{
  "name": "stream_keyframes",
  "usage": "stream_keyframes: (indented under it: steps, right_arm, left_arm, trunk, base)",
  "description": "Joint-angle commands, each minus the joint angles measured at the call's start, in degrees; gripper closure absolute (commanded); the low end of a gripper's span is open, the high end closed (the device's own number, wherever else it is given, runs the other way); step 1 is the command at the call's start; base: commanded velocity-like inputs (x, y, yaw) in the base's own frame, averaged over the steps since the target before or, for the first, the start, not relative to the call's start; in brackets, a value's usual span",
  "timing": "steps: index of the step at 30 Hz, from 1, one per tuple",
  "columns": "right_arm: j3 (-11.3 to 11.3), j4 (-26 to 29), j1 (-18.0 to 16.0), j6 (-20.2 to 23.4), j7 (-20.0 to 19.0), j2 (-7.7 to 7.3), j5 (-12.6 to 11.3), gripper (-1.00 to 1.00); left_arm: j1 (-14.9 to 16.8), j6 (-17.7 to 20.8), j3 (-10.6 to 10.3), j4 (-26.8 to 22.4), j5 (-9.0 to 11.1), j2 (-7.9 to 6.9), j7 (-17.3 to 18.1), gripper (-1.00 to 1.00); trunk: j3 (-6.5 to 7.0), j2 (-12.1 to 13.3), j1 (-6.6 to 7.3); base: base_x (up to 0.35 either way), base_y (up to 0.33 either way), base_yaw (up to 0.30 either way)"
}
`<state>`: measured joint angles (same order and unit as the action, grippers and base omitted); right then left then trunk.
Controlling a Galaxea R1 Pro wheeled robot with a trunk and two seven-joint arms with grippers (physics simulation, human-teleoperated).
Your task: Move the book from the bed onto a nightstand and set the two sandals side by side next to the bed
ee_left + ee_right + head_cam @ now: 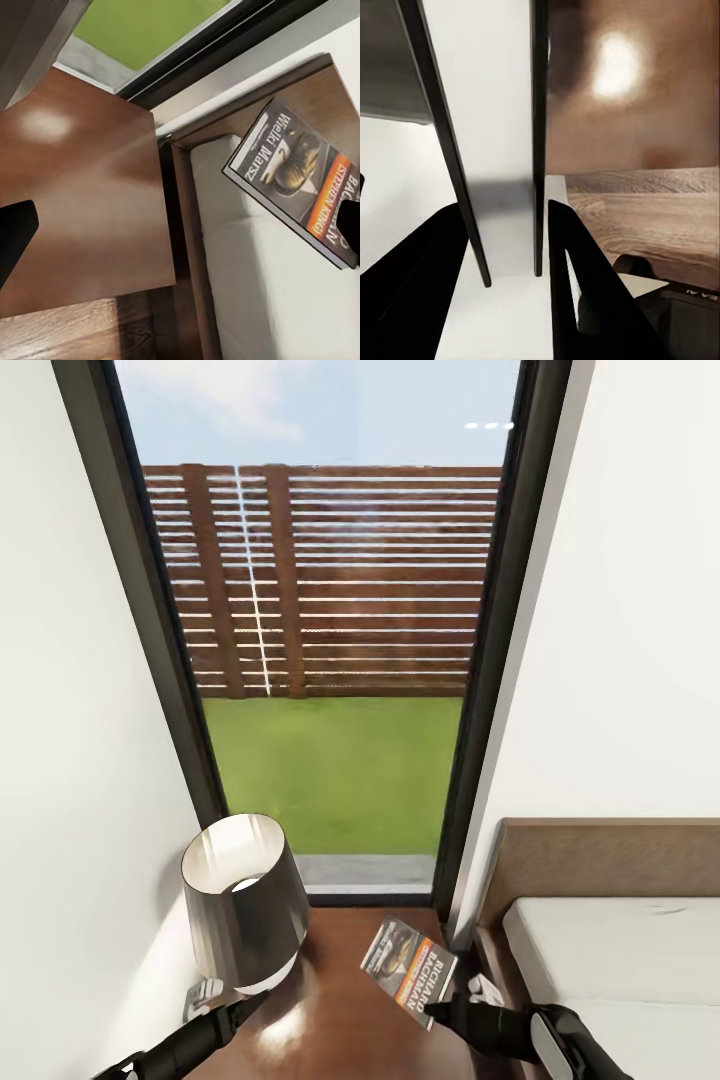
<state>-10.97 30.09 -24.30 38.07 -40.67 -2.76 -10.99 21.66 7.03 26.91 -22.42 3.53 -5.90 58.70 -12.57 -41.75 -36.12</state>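
Right gripper (pixel 447 1010) at the lower right of the head view, fingers clamped on the edge of the book (pixel 408 969), book tilted above the glossy nightstand (pixel 340 1010), lamp (pixel 245 900) lower left, bed (pixel 610 950) far right, left gripper's opening impossible to tell.

we see the book (pixel 409 969), a thin paperback with a dark photo cover, an orange band and white lettering, held tilted above the nightstand (pixel 340 1010), not lying flat on its glossy dark-brown top. our right gripper (pixel 440 1015) pinches its lower edge. just beside the nightstand lies the bed (pixel 610 950), white mattress on a brown frame.
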Motion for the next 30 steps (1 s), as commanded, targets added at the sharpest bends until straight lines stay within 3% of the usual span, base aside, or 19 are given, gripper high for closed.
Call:
stream_keyframes:
  steps: [1, 7, 10, 13, 15, 22, 28, 30]
  right_arm:
    - [-0.17, -0.03, -0.04, 0.51, -0.02, 0.02, -0.26, 1.00]
    - [-0.08, -1.69, -0.04, 1.02, -0.93, -0.04, -0.33, 1.00]
    - [-0.04, -2.21, -0.04, 1.10, -5.23, -0.05, -0.34, 1.00]
    - [-0.03, -2.38, -0.04, 1.12, -12.98, -0.06, -0.26, 1.00]
    - [-0.02, -2.39, -0.04, 1.13, -15.91, -0.11, -0.20, 1.00]
    - [-0.07, -2.33, -0.04, 1.13, -18.16, -0.31, -0.38, 1.00]
    - [-0.11, -2.30, -0.04, 1.10, -26.45, -0.25, -0.36, 1.00]
    - [-0.11, -2.31, -0.04, 1.07, -27.18, -0.24, -0.35, 1.00]
  left_arm:
    - [0.05, 0.61, 0.20, 0.01, 0.16, 0.01, 0.28, -1.00]
    - [0.05, 0.61, 0.23, 0.03, 0.17, 0.01, 0.28, -1.00]
    - [0.05, 0.60, 0.22, 0.03, 0.17, 0.01, 0.28, -1.00]
    - [0.05, 0.62, 0.18, 0.05, 0.15, 0.01, 0.28, -1.00]
    - [0.05, 0.62, 0.20, 0.03, 0.16, 0.01, 0.28, -1.00]
    - [0.05, 0.60, 0.19, 0.02, 0.16, 0.01, 0.28, -1.00]
    - [0.05, 0.54, 0.17, 0.05, 0.17, 0.01, 0.28, -1.00]
    - [0.05, 0.54, 0.20, 0.04, 0.17, 0.01, 0.28, -1.00]
  trunk:
    - [-0.08, -0.07, -0.01]
    - [-0.08, -0.07, -0.01]
    - [-0.08, -0.07, -0.01]
    - [-0.08, -0.07, -0.01]
    - [-0.08, -0.07, -0.01]
    - [-0.08, -0.07, -0.01]
    - [-0.08, -0.07, -0.01]
    - [-0.08, -0.07, -0.01]
  base:
    - [0.000, 0.000, 0.000]
    - [0.000, 0.000, 0.000]
    - [0.000, 0.000, 0.000]
    - [0.000, 0.000, 0.000]
    - [0.000, 0.000, 0.000]
    - [0.000, 0.000, 0.000]
    - [0.000, 0.000, 0.000]
    - [0.000, 0.000, 0.000]
